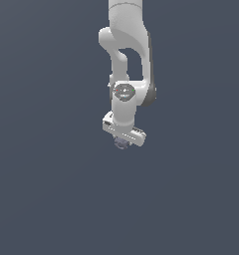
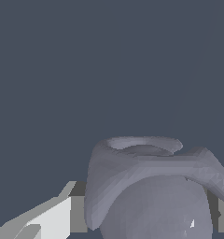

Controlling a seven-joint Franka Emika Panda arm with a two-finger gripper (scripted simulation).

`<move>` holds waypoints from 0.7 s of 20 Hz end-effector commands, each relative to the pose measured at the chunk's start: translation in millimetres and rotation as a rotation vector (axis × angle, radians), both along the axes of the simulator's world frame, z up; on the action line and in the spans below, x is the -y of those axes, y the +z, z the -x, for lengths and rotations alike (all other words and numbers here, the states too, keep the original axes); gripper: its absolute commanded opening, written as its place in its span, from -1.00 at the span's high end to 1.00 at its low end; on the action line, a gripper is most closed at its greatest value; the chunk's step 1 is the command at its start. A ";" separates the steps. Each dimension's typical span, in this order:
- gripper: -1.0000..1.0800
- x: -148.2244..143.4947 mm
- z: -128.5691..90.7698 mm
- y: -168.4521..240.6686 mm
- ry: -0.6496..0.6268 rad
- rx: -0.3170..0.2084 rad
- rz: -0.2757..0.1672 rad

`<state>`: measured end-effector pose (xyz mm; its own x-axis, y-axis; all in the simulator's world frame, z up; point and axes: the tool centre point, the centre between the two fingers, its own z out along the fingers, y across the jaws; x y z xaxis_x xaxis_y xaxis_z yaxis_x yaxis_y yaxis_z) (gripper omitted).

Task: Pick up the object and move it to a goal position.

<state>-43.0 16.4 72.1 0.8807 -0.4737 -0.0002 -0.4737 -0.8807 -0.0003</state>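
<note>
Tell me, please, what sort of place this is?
Probably a bare simulated scene, not a real room: a flat, featureless grey-blue backdrop, a smooth rendered white arm, and one small greyish lump under its gripper.

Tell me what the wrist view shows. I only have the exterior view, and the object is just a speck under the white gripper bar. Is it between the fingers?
Observer: Yes. In the wrist view the object sits between two grey finger pads, one on each side.
Operator: Do the pads touch it?
Observer: They appear to. I see no gap at either pad, so the gripper looks shut on it.
Operator: What shape is it up close?
Observer: A rounded ball nearest the camera, with a ring-like rim at the end away from it.
</note>
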 end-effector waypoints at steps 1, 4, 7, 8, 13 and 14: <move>1.00 -2.3 2.9 15.3 0.000 0.001 0.000; 1.00 -5.4 7.7 38.0 0.000 0.001 0.000; 1.00 -9.4 13.4 65.5 0.000 0.001 0.000; 1.00 -10.8 15.4 75.5 0.000 0.001 0.000; 1.00 -18.4 26.3 129.6 -0.001 0.001 0.001; 1.00 -20.0 28.6 141.2 -0.001 0.001 0.001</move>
